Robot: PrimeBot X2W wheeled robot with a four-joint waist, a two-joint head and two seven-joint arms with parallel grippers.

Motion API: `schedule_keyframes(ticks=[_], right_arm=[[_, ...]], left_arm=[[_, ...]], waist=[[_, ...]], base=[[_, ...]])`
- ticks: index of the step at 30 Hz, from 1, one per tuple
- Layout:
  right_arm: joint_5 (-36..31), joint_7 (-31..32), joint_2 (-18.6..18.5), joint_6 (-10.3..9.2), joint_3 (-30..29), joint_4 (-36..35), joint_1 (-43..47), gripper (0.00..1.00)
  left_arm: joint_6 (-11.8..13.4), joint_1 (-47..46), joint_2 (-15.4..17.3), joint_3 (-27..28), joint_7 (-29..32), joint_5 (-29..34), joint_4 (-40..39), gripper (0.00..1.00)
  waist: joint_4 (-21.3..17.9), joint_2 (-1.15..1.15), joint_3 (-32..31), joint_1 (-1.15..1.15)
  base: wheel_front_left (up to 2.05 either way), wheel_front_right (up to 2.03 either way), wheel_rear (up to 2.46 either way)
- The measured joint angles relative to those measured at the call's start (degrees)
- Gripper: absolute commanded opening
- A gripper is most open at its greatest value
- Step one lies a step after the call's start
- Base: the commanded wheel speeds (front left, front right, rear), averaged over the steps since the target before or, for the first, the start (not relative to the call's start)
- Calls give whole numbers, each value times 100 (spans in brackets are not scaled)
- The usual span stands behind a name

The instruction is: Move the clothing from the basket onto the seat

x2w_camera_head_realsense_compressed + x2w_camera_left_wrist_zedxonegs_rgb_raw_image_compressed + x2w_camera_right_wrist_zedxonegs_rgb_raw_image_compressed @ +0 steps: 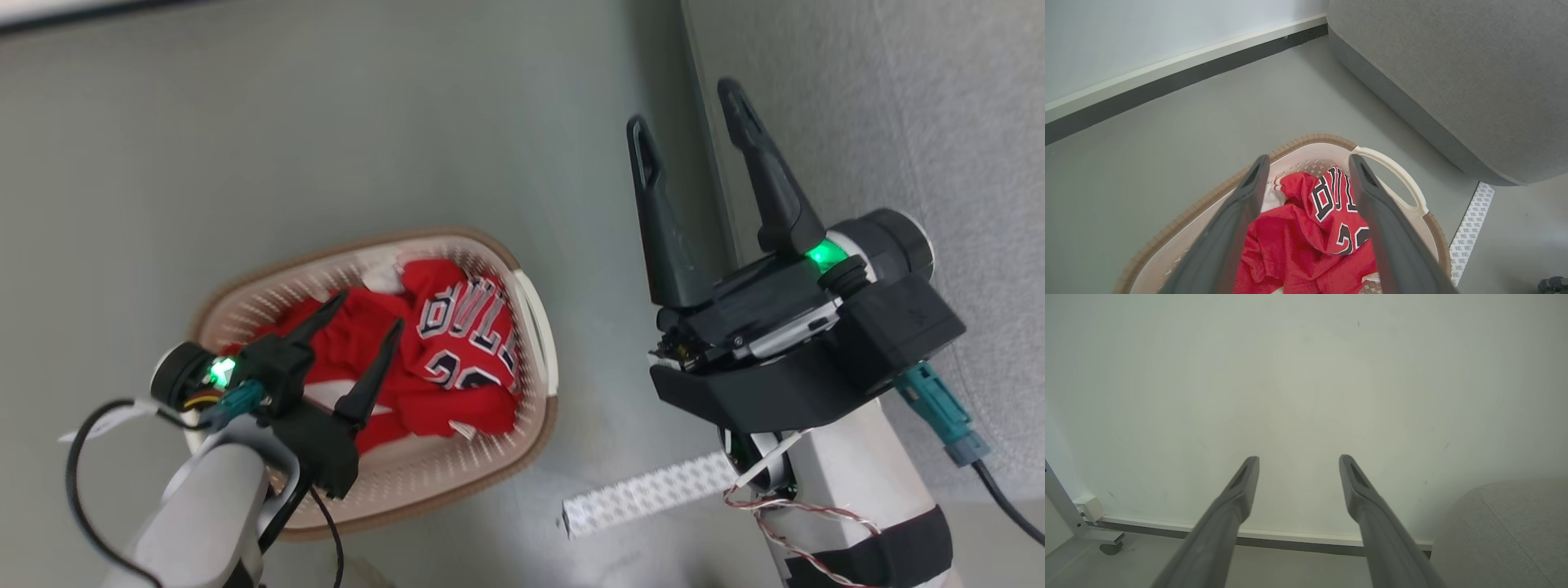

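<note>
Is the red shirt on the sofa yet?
No, the red clothing lies inside the basket, apart from the grey sofa.

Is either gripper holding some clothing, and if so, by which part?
Nothing is held. The left gripper is open over the clothing in the basket; the right gripper is open in the air.

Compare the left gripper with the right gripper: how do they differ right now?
The left gripper is low, pointing into the basket over the clothing; the right gripper is raised beside the seat, aimed at the wall. Both are open and empty.
</note>
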Motion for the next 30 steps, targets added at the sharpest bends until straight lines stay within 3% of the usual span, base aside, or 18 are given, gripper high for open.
schedule_keyframes(ticks=[12,19,29,30], right_arm=[[14,0,24,0,100,-279,-353,100],[98,0,25,0,167,-534,-443,100],[178,0,26,0,266,-851,-539,100],[200,0,26,0,264,-856,-543,100]], left_arm=[[0,-1072,-31,-1221,0,-590,1251,100],[0,-1505,-63,-1471,0,-692,1942,100],[0,-1804,3,-1666,1,-765,2205,100],[0,-1829,13,-1662,0,-764,2205,81]], waist=[[-278,0,1061,0],[-439,0,1514,-1],[-687,0,1876,-1],[-708,0,1899,-1]], base=[[0,0,0],[0,0,0],[0,0,0],[0,0,0]])
